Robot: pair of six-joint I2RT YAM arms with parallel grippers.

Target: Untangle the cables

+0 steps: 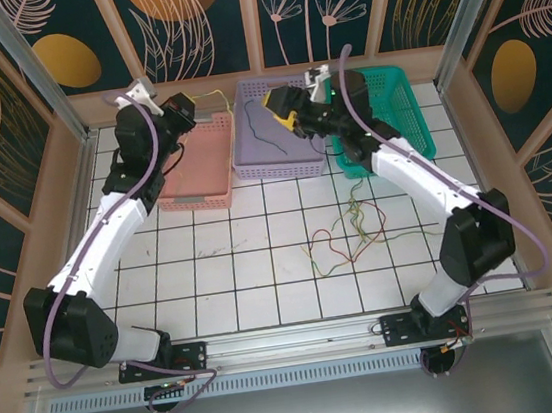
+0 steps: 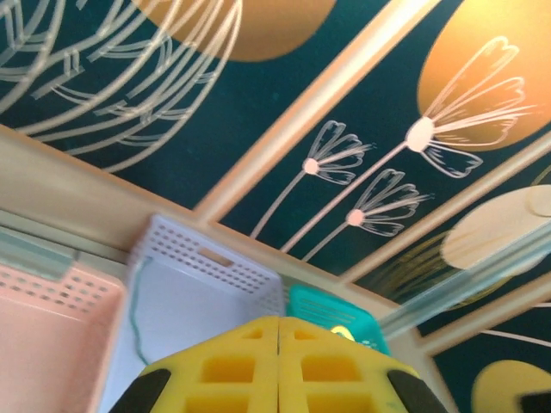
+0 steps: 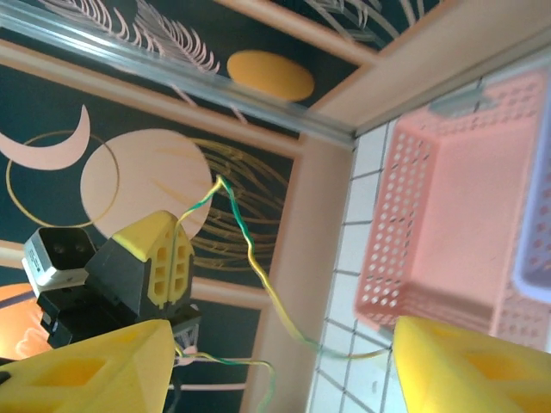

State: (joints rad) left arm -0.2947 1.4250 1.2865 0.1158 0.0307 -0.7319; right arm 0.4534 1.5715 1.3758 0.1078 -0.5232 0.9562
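At the far row of baskets: pink perforated plastic basket (image 1: 196,166), lilac perforated plastic basket (image 1: 295,159) and teal perforated plastic basket (image 1: 402,125), side by side on the white tiled tabletop (image 1: 233,262).
Left gripper (image 1: 189,106): raised over the pink basket's far edge; yellow fingers (image 3: 157,262) pressed together, pinching a thin yellow-and-green wire (image 3: 250,249).
Pinched wire: sags in a slack curve toward the right gripper; far end untraceable.
Right gripper (image 1: 283,115): above the lilac basket; yellow fingers (image 3: 86,370) spread wide, nothing between them.
Lilac basket contents: one dark thin wire (image 1: 267,132).
Remaining cables: loose knot of red, green, yellow and brown wires (image 1: 350,233) on the tabletop before the teal basket, well apart from both grippers.
Step in hand, as judged: one freed strand awaiting sorting.
Next move calls for: lowering that strand into a basket, parting the left fingers, then lifting a single strand from the knot slowly.
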